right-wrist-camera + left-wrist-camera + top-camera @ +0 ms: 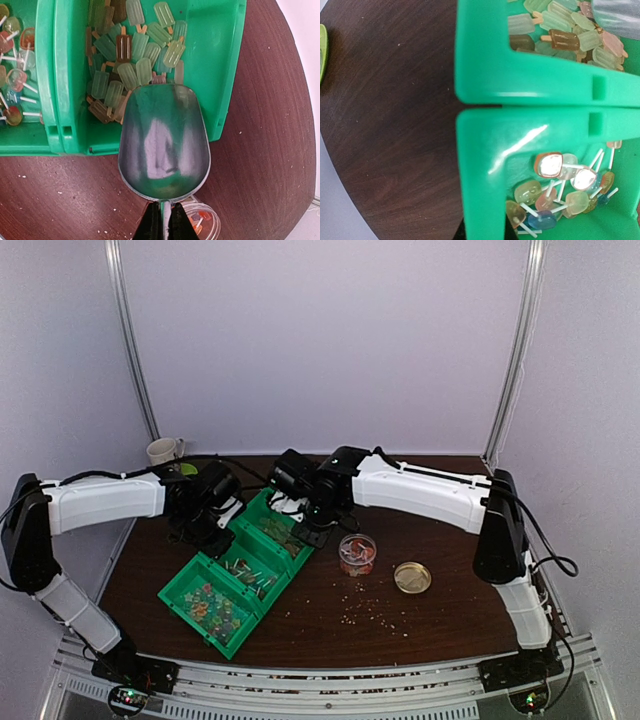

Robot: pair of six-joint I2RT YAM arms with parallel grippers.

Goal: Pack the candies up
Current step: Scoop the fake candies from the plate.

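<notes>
Right wrist: claw (163, 215) tight on scoop (164, 140)

Far end of green bins (243, 633) pretty crowded: both arms meet over it, scoop (164, 140) in right hand (162, 222) covers part of bin mouth. Near bin open from above. Jar (357, 553), lid (412, 577) right of bins; bare tabletop (460, 550) beyond them. Mug (163, 450) far-left corner.

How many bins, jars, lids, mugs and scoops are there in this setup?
bins: 3
jar: 1
lid: 1
mug: 1
scoop: 1
total: 7
</notes>
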